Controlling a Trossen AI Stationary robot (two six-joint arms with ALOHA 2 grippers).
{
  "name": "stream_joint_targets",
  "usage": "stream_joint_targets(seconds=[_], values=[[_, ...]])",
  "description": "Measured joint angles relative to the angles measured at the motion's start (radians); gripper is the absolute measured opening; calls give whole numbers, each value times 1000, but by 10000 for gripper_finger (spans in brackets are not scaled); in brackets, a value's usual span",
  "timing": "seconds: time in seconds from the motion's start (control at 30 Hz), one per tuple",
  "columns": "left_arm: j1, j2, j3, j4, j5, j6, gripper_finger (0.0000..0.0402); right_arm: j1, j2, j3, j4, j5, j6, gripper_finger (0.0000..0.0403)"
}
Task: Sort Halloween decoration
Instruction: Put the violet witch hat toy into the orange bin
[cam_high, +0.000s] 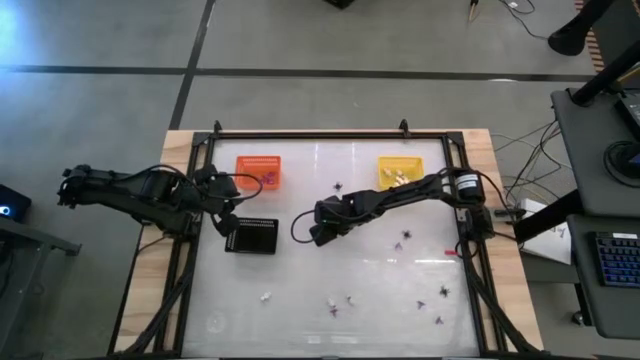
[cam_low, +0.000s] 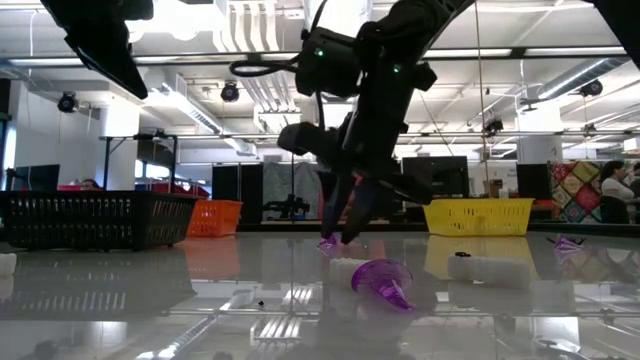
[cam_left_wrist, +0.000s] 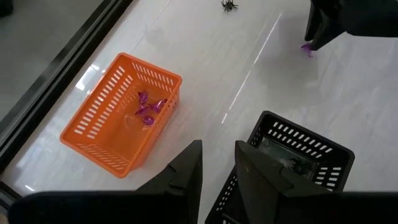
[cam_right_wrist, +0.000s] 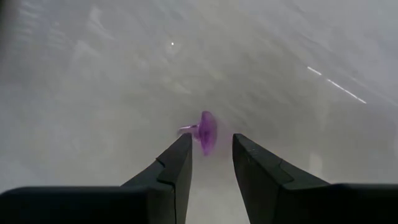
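A small purple trinket (cam_right_wrist: 206, 132) lies on the white table (cam_high: 300, 270) near its middle, just ahead of the right gripper (cam_right_wrist: 210, 149). That gripper's two dark fingers stand apart with a narrow gap between them and grip nothing; the trinket sits at the mouth of that gap, and in the low view the fingertips (cam_low: 345, 232) come down close to the tabletop beside it. More decorations are scattered over the near half of the table — purple ones (cam_high: 442, 292) toward the right side, whitish ones (cam_high: 266, 296) toward the left. The table round the right gripper is not bare. A few purple pieces (cam_left_wrist: 148, 109) lie in the orange basket (cam_high: 258, 170) at the far left, cream pieces in the yellow basket (cam_high: 400, 171) at the far right, and a dark spider (cam_left_wrist: 297, 165) in the black tray (cam_high: 251, 236). The left gripper (cam_left_wrist: 217, 163) hangs above the gap between the orange basket and the black tray, fingers slightly parted and empty. A black frame (cam_high: 300, 134) borders the table. No readable writing shows.
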Motion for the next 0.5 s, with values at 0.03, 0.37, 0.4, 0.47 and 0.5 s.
stream_joint_targets(seconds=[0.03, 0.37, 0.4, 0.47, 0.5], values=[[0, 0, 0, 0, 0, 0, 78, 0, 3, 0, 1, 1, -4, 104], [0, 0, 0, 0, 0, 0, 78, -2, 35, 2, 27, 0, 2, 46], [0, 0, 0, 0, 0, 0, 78, -2, 35, 2, 26, 0, 2, 39], [0, 0, 0, 0, 0, 0, 78, -2, 35, 2, 27, -1, 2, 23], [0, 0, -1, 0, 0, 0, 78, -2, 35, 2, 27, -1, -1, 16]])
